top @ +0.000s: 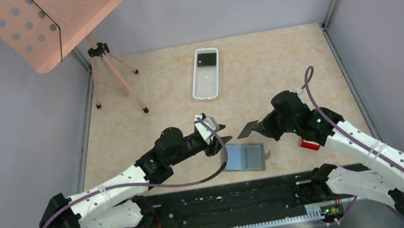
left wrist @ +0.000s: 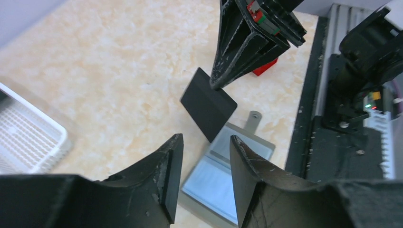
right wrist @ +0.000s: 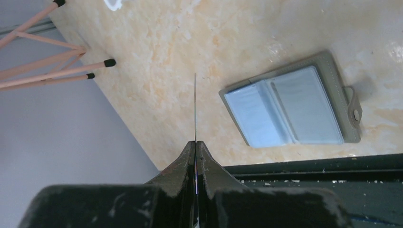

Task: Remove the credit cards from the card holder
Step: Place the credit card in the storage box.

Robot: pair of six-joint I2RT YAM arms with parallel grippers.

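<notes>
The card holder (top: 245, 158) lies open and flat near the front rail, its blue-grey pockets up; it also shows in the left wrist view (left wrist: 223, 175) and the right wrist view (right wrist: 290, 107). My right gripper (top: 264, 128) is shut on a thin dark card (top: 248, 129) and holds it in the air, up and behind the holder. The card looks black in the left wrist view (left wrist: 208, 104) and is edge-on in the right wrist view (right wrist: 195, 104). My left gripper (top: 222, 134) is open and empty above the holder's left side. No red or pale card shows clearly.
A white perforated basket (top: 206, 73) with a dark card in its far end stands at the back centre. A pink music stand on a tripod (top: 113, 73) is at the back left. A small red thing (top: 308, 145) lies partly under my right arm. A black rail (top: 231, 198) runs along the front.
</notes>
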